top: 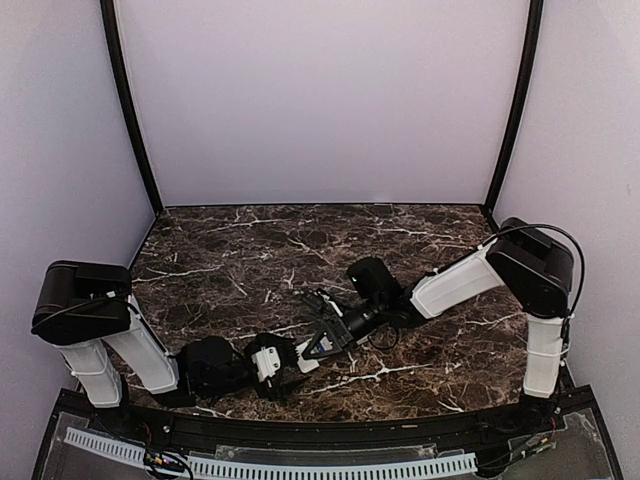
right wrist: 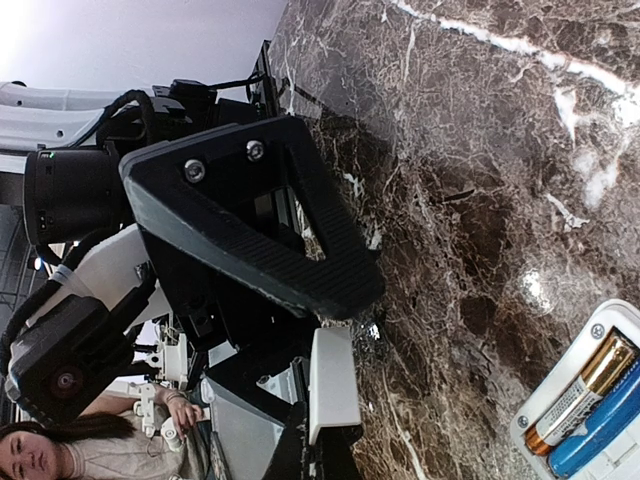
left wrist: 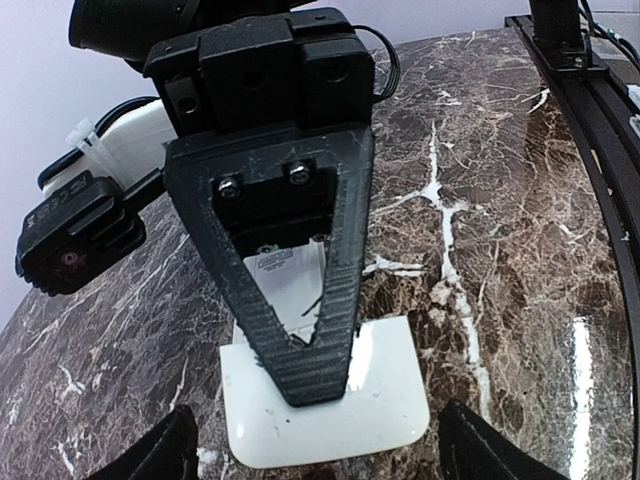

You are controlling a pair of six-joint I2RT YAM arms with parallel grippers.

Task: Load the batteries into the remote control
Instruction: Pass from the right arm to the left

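Note:
The white remote control (left wrist: 330,420) lies back-up on the marble and also shows in the top view (top: 307,363). Its open compartment (right wrist: 612,316) holds the tan battery (right wrist: 580,395) and the bluish battery (right wrist: 600,435) side by side. My right gripper (right wrist: 325,455) is shut on the small white cover (right wrist: 335,385) and holds it on edge over the remote. The remote shows through the right gripper's finger (left wrist: 310,370). My left gripper (left wrist: 320,440) is open, with its fingertips (left wrist: 150,455) on either side of the cover, not touching it.
The dark marble table (top: 230,250) runs to the pale back and side walls. A black rail (left wrist: 590,90) borders the table's near edge. Both wrists crowd the near middle (top: 322,345).

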